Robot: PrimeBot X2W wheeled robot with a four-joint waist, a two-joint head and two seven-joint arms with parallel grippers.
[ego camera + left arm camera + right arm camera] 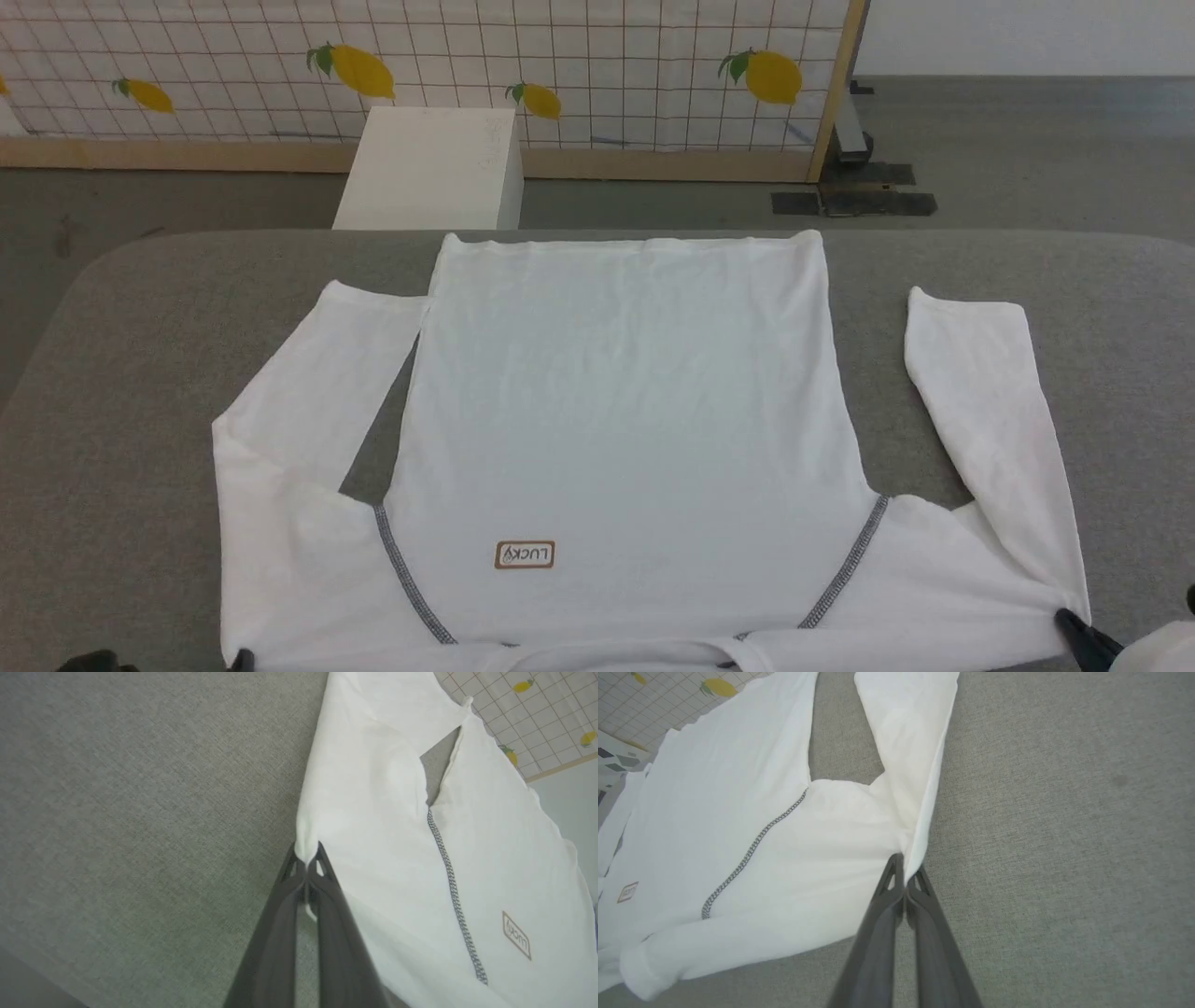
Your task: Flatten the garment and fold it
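Shirt (625, 392): one, white, thin and soft. Its far part lies flat on the table, front up, and the grippers hold its near part up off the table. The neck is at the near edge and the bottom hem is at the far edge.
Sleeves (299, 383): two, long. Each one bends and points toward the far edge, with a gap of table between it and the body.
Seams (406, 579): two dark grey zigzag lines, one from each armpit slanting in toward the neck.
Patch (525, 554): one small rectangle with a brown border. It says "LUCKY" upside down in the head view.
Table (140, 373): one, covered in rough grey woven cloth, with round corners.
Left end effector (307, 853): two dark fingers closed tight, pinching the bend of the left sleeve. The cloth bunches into a small knob at the tips.
Right end effector (906, 864): two dark fingers closed tight, pinching the bend of the right sleeve.
Box (434, 159): one, white, hard, with square corners. It stands on the floor behind the table. I cannot tell what is in it.
Screen (607, 56): white with a dark grid and a wooden frame. Four whole yellow lemons (359, 70) are on it.
Floor (1027, 149): grey and smooth.
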